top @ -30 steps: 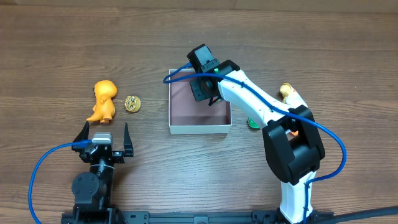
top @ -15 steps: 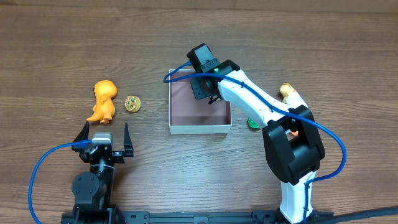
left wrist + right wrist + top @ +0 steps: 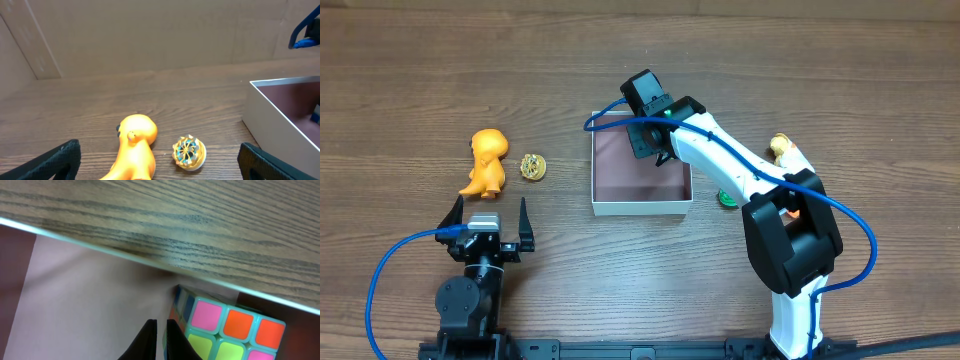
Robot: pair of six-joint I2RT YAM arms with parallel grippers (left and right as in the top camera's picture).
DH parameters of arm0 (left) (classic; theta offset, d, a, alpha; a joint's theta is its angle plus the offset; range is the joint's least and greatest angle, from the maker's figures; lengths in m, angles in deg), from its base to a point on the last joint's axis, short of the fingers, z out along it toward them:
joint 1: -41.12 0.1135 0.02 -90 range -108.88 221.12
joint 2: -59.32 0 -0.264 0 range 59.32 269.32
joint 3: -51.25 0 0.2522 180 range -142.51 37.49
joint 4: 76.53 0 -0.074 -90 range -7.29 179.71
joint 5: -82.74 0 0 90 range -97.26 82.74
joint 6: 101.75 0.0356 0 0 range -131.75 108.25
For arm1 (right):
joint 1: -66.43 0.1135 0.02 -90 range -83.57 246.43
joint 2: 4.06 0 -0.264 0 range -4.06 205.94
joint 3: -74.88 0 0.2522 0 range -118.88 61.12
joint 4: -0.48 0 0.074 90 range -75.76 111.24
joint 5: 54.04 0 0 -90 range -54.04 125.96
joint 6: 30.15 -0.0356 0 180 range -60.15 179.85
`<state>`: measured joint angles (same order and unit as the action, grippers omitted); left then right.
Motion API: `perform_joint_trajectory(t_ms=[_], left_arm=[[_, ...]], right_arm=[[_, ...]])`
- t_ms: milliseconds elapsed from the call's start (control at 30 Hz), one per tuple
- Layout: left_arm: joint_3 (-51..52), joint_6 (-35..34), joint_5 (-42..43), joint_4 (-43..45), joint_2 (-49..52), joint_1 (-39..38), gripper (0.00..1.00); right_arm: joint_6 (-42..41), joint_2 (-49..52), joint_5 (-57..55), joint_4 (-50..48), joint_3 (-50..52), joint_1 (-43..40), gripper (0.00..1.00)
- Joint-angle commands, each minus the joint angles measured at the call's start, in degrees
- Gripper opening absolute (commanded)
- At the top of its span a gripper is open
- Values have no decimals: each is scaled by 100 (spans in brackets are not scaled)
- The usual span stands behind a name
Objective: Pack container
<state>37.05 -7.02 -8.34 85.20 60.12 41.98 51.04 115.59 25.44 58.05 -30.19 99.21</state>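
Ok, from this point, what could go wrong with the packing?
The right jaws are shut close beside the cube in a corner of the container; pulling out sideways could drag the cube or shove the thin wall.
The orange dinosaur and small gold ball lie close together; the open left jaws might knock the ball away when grabbing the dinosaur.

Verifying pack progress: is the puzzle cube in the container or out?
In. The right wrist view shows the puzzle cube inside the container, on its pinkish floor by the white wall.
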Motion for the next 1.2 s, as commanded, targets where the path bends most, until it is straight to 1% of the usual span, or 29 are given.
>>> perform_joint_trajectory(t_ms=[0,300,667,867,967,1167], left_arm=[[17,-48,87,13,-15,35,100],[17,-48,87,13,-15,35,100],[17,-48,87,13,-15,35,100],[17,-48,87,13,-15,35,100],[17,-48,87,13,-15,35,100],[17,-48,87,11,-15,35,100]], right_arm=[[-35,2,-107,-79,24,22,10],[-37,0,-103,-33,-50,22,11],[-35,-11,-101,905,-1062,22,10],[-35,-37,66,1241,-1569,22,10],[-87,-39,70,1711,-1976,22,10],[-501,-39,72,3056,-2800,15,10]])
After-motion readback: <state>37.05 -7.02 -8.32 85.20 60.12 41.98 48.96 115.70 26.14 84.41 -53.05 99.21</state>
